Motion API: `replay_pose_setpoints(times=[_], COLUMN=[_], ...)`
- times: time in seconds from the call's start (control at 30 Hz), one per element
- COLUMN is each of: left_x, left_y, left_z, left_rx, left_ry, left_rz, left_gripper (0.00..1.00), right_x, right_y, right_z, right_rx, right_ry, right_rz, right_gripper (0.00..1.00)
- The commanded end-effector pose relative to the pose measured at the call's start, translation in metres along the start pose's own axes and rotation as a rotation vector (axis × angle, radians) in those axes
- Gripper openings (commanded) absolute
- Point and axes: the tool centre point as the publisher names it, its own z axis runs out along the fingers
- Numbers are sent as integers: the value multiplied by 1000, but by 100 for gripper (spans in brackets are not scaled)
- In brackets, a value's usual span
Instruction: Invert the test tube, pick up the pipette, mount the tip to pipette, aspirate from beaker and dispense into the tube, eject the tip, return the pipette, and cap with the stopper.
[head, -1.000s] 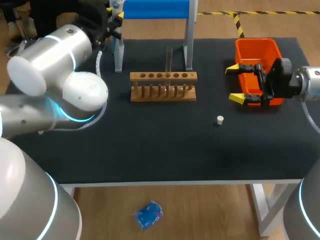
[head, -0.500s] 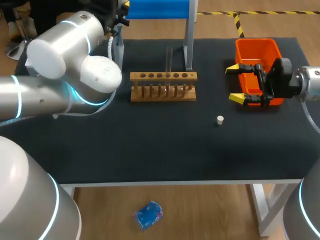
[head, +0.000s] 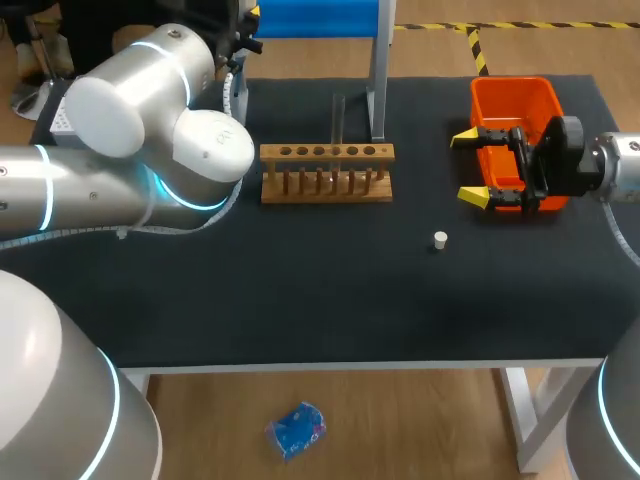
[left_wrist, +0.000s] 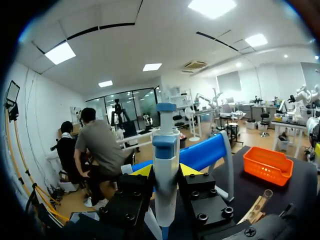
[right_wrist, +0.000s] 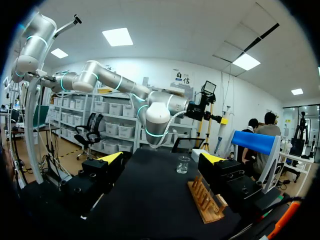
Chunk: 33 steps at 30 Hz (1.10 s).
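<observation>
In the left wrist view my left gripper (left_wrist: 165, 171) is shut on a white and blue pipette (left_wrist: 165, 150) that stands upright between its fingers. Seen from the head camera, that gripper (head: 243, 18) is at the table's back left, beside the blue stand (head: 315, 18). A clear test tube (head: 338, 118) stands upright in the wooden rack (head: 327, 172). The small white stopper (head: 440, 239) lies on the black mat. My right gripper (head: 472, 166) hangs open in front of the orange bin (head: 515, 100). A glass beaker (right_wrist: 183, 165) shows ahead of the right gripper (right_wrist: 161, 158).
My left arm's bulky elbow (head: 185, 140) hangs over the table's left part, just left of the rack, and hides the beaker from the head camera. The stand's grey legs (head: 378, 80) rise behind the rack.
My left arm has swung right and toward the back, carrying the pipette closer to the blue stand. The right arm has kept still.
</observation>
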Motion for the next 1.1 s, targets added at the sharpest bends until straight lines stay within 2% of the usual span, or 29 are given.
replay_pose_setpoints(times=[0.03, 0.27, 0.5, 1.1], left_x=[-3, -17, -17, -9], left_y=[-2, 5, 12, 32], left_z=[21, 49, 66, 68], left_rx=[-38, -83, -134, -207], left_ry=[-16, -48, -63, -93], left_rz=[-5, -47, -81, -118], left_gripper=[0, 0, 0, 0], right_x=[1, 1, 1, 1], right_y=[1, 1, 1, 1], right_z=[0, 0, 0, 0], right_rx=[2, 2, 2, 2], right_ry=[0, 0, 0, 0], right_rz=[0, 0, 0, 0], right_gripper=[100, 100, 100, 100])
